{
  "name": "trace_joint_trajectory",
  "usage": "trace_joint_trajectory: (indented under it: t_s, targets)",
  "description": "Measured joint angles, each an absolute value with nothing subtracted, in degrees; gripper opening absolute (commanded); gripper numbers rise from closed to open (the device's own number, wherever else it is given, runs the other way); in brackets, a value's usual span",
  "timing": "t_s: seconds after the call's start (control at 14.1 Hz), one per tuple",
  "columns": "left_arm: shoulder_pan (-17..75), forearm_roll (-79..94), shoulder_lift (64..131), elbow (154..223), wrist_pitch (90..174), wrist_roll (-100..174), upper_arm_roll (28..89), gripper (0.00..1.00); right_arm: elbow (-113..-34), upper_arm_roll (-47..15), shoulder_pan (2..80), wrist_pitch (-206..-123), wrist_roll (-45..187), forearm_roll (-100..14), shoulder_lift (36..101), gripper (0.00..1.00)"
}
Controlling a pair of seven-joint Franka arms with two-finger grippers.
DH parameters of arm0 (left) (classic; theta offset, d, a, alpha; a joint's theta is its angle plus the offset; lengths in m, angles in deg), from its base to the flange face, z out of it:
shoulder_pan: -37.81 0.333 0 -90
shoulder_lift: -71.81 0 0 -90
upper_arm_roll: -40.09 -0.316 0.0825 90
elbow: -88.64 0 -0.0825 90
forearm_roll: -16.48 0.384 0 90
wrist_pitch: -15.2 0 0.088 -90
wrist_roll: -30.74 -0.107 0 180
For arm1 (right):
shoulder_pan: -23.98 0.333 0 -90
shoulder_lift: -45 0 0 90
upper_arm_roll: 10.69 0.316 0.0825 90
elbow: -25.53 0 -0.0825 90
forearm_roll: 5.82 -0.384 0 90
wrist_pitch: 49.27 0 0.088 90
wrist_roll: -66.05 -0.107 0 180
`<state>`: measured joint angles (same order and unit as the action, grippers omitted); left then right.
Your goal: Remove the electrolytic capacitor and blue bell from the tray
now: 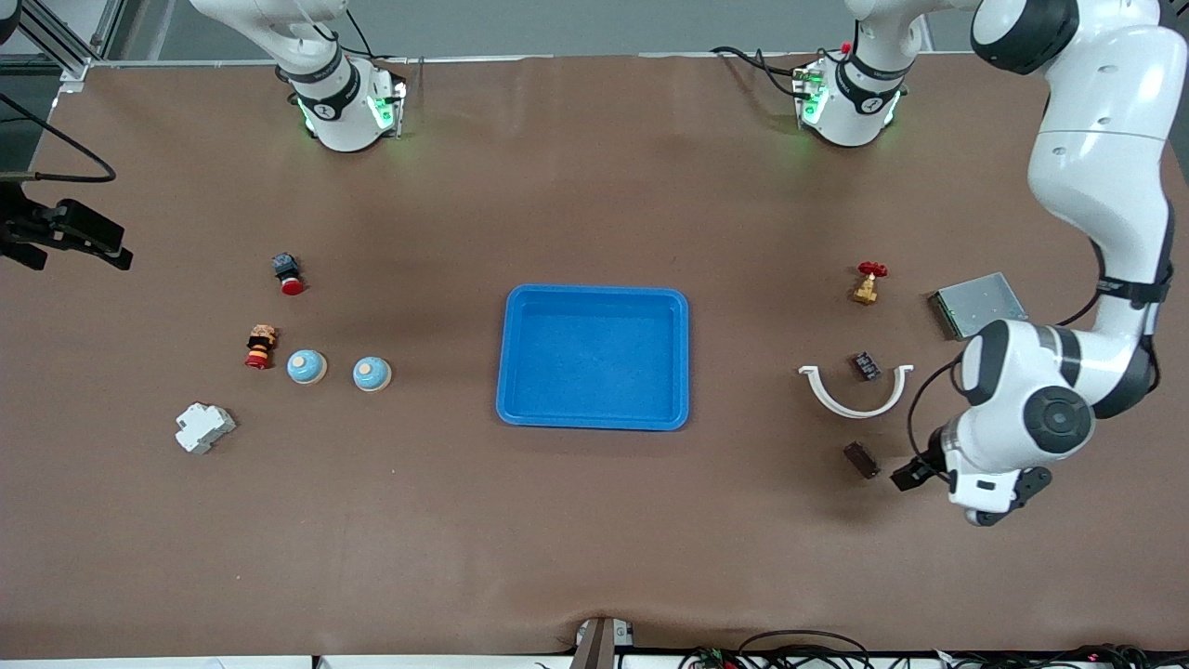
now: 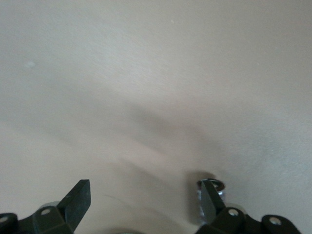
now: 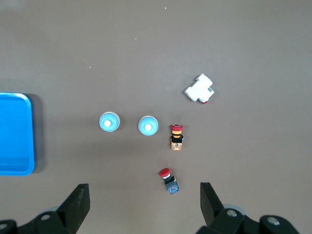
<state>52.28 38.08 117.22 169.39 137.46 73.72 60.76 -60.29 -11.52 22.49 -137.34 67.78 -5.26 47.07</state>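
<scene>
Brown worktop, seen from the high front camera, with the arm bases along its far edge. The tray (image 1: 509,353) sits at the centre and holds nothing. Two blue bells (image 1: 306,367) (image 1: 372,373) stand side by side on the bare surface toward the right arm's end, well apart from the tray rim.

The left tool (image 1: 915,472) is low over the worktop toward the left arm's end, its fingers (image 2: 78,197) spread and gripping nothing. A small dark component (image 1: 861,459) lies just beside it, apart from the fingers. This is probably the electrolytic capacitor, set down clear of the tray, though its markings cannot be read.

The right tool (image 3: 144,195) hangs high over the bells with its fingers spread and empty; this arm waits.

Judged from the empty tray, both removals look complete.

Neighbouring parts near the left tool:
- a white curved bracket (image 1: 855,395)
- a dark chip (image 1: 866,364) lying in the bracket's curve
- a red-handled valve (image 1: 870,282)
- a grey metal box (image 1: 977,305)

All of these lie farther from the front camera than the tool. Open worktop remains on its nearer side and toward the tray, which leaves a free path for lifting away.

Near the bells lie a striped button (image 1: 261,347), a red push switch (image 1: 288,274) and a white breaker (image 1: 204,427), each spaced apart.
</scene>
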Motion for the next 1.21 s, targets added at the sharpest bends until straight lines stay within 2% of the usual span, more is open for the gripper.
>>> trace_joint_trajectory:
  t_s: [0.36,1.21]
  targets:
    - [57.3,38.1,114.2,169.4,131.3,66.5,64.6,1.0,-60.4,-11.7,22.5,-136.0,67.8,-5.3,47.1,1.0]
    - [58.3,34.4,104.7,169.4,122.9,56.3,63.9,1.0,-62.0,-12.0,22.5,-136.0,67.8,-5.3,47.1,1.0]
